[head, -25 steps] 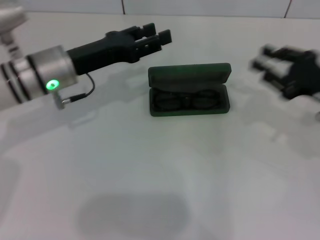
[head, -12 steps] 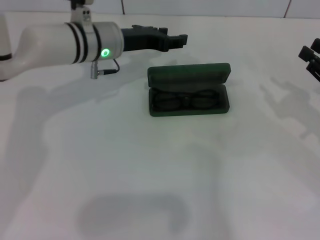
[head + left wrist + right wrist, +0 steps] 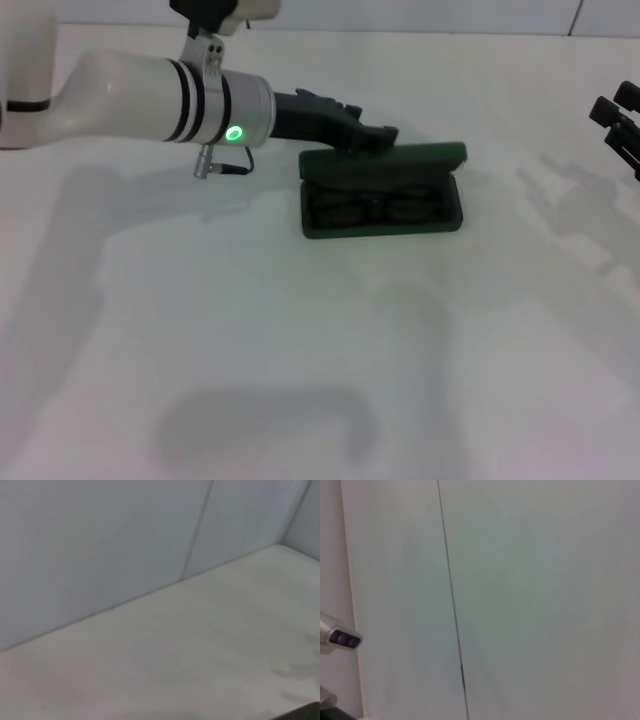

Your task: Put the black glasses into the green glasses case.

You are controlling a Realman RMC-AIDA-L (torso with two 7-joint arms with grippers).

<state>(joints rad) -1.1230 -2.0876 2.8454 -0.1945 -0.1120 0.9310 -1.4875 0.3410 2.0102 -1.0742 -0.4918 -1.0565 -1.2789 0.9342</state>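
Left gripper [image 3: 385, 138]: at the rear left edge of the case lid, touching or pressing it from behind; half a second ago it hung clear of the case, farther back and to the left. Whether its fingers are apart or together cannot be told, as they merge with the dark lid.

Green glasses case [image 3: 380, 190]: on the white table [image 3: 300, 340], centre of the head view. The lid, which stood more upright a moment ago, now leans forward over the tray, partly lowered. Tray still visible below it.

Black glasses [image 3: 365, 207]: lying inside the case tray, lenses side by side, in the same place as before. Placement appears done.

Right gripper [image 3: 620, 125]: at the far right edge of the head view, well apart from the case, having drawn back from its nearer position a second ago. Finger state cannot be told.

Wrist views: wall and bare table only; no case or glasses shown.

Meaning for task: the glasses are already in; the lid's tilt suggests the left arm is closing the case.

Risk: the push may slide the case forward rather than fold the lid.
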